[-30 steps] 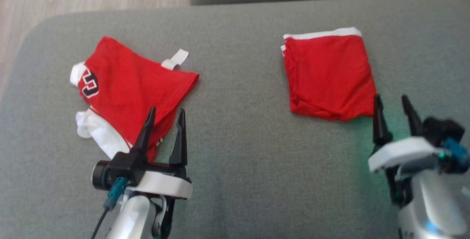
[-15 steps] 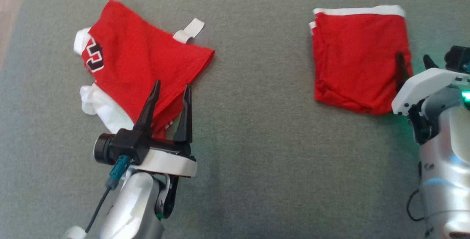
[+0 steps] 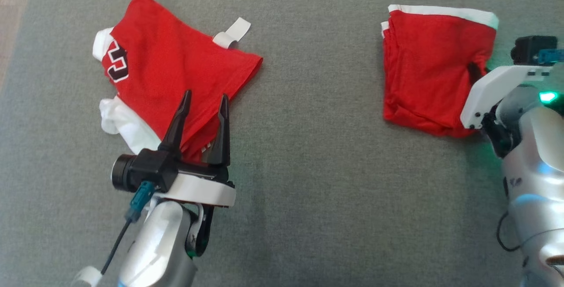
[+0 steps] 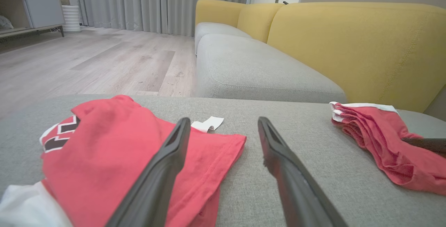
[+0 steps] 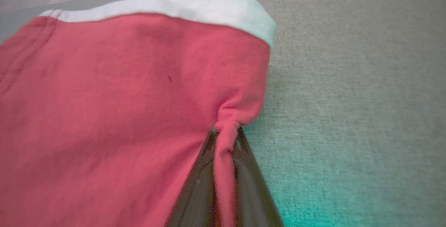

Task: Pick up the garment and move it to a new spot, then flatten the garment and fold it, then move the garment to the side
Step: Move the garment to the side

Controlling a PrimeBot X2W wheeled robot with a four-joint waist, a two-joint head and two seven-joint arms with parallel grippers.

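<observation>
Pinching garment (image 5: 139,80) edge, our right gripper (image 5: 226,134) bunches cloth | we judge it light, limp; grip all layers | left gripper (image 3: 205,96) open

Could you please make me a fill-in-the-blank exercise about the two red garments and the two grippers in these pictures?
1. The right gripper is shut on the edge of the folded garment, which is red with a ____ band.
2. The jaws of the left gripper stand ____.
3. The crumpled garment lies on the robot's ____ side.
4. Both garments rest on a ____ cushion.
Missing words: white; open; left; grey.
</observation>
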